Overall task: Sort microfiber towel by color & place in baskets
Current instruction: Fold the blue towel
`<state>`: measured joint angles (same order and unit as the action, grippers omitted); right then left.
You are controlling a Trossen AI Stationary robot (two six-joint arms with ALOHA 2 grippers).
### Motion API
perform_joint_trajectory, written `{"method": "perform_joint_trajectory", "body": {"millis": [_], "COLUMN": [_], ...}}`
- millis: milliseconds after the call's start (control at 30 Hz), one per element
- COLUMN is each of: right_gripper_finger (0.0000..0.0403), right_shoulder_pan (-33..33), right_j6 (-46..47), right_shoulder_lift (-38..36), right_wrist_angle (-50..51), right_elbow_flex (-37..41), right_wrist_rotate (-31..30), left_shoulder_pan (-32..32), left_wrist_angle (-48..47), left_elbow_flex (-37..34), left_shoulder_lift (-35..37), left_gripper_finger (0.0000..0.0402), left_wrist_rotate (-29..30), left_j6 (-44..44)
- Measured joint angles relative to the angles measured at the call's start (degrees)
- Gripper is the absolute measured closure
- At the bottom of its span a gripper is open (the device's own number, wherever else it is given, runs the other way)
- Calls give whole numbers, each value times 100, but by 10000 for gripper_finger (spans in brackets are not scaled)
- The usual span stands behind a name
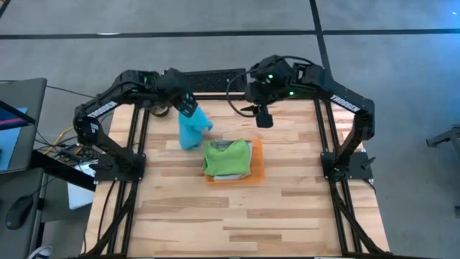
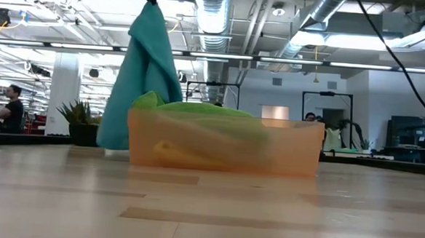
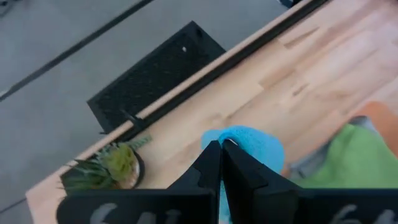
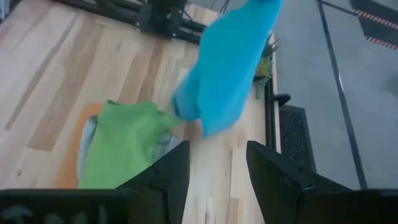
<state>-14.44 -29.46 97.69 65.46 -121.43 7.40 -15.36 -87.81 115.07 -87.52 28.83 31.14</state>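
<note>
The blue towel point(image 1: 192, 129) is held clenched in the left tool point(image 1: 187, 108), lifted clear of the worktop point(image 1: 287, 194) just left of the orange tray point(image 1: 256, 164), where a green towel point(image 1: 226, 157) lies. The right tool point(image 1: 264, 119) waits released at the far side.

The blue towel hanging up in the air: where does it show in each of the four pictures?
High view: blue towel left of centre, under the left gripper, beside the orange tray.
Low view: it hangs upper left, behind the tray.
Left wrist view: a blue bulge just past the closed fingers.
Right wrist view: top centre.
Shared landmark: the green towel in the tray.
</note>
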Motion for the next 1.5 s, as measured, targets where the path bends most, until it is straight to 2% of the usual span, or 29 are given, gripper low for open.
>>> {"method": "perform_joint_trajectory", "body": {"millis": [100, 233, 333, 433, 567, 633, 733, 800, 967, 1100, 1300, 1500], "right_gripper_finger": [221, 221, 221, 221, 221, 221, 221, 221, 221, 221, 221, 221], "right_shoulder_pan": [-6, -32, -62, -66, -84, -105, -149, -153, -183, -188, -183, -257], "right_j6": [51, 92, 154, 160, 259, 361, 396, 398, 370, 359, 217, 241], "right_shoulder_lift": [-94, -147, -176, -207, -244, -266, -283, -309, -306, -308, -306, -341], "right_wrist_angle": [93, 219, 388, 603, 1000, 1109, 1225, 1230, 1290, 1425, 1509, 1527], "right_elbow_flex": [-2, 0, 2, -2, 6, -2, 2, 0, 0, 0, 0, 0], "right_wrist_rotate": [0, -2, -5, -13, -19, -20, -22, -22, -14, -9, 0, 4], "left_shoulder_pan": [-331, -850, -1097, -1208, -1149, -1042, -853, -711, -546, -480, -479, -461], "left_wrist_angle": [236, 1209, 1488, 967, -58, -236, -197, -209, -126, 465, 608, 629], "left_elbow_flex": [-1, 6, 6, -2, -2, -10, -179, -354, -956, -1317, -1327, -1327], "left_shoulder_lift": [-85, -180, -282, -386, -606, -731, -770, -817, -932, -932, -916, -916], "left_gripper_finger": [402, 401, 401, 401, 401, 401, 401, 401, 401, 401, 402, 397], "left_wrist_rotate": [-9, -13, -637, -1232, -1457, -1589, -2126, -2253, -2235, -2270, -2253, -2621], "left_j6": [-531, -1594, -2358, -2721, -2568, -2418, -2479, -2511, -2340, -2183, -2087, -2055]}}
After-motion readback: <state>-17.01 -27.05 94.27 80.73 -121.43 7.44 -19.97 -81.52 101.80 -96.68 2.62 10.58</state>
